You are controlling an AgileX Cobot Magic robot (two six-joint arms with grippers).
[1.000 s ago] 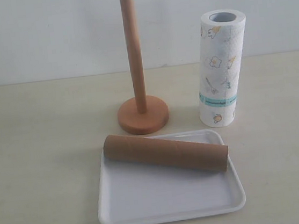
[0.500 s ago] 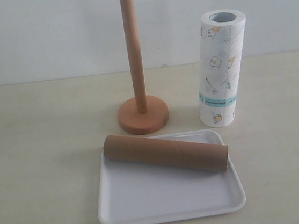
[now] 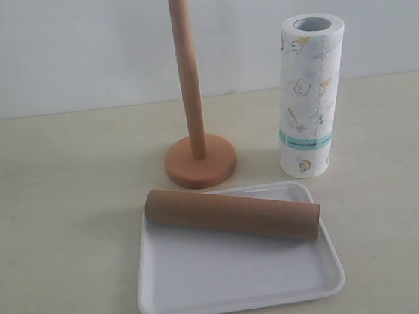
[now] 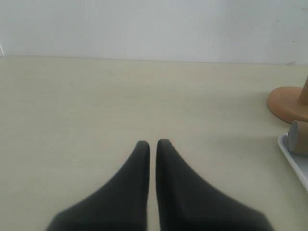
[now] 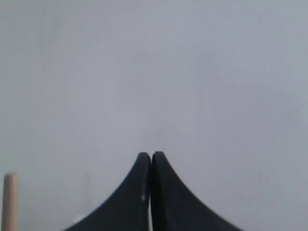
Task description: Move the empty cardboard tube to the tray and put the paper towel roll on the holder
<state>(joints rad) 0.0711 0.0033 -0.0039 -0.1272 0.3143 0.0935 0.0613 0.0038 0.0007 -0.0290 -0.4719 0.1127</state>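
Observation:
The brown cardboard tube lies slantwise across the far part of the white tray. Behind the tray, the wooden holder stands bare, its post rising out of the picture. To its right the paper towel roll stands upright on the table. Neither gripper shows in the exterior view. In the left wrist view my left gripper is shut with nothing in it, low over the table, with the holder's base, the tube's end and the tray's corner off to one side. My right gripper is shut and faces the grey wall; the post's top shows at the edge.
A pale wall closes off the back of the beige table. Nothing else stands on the table.

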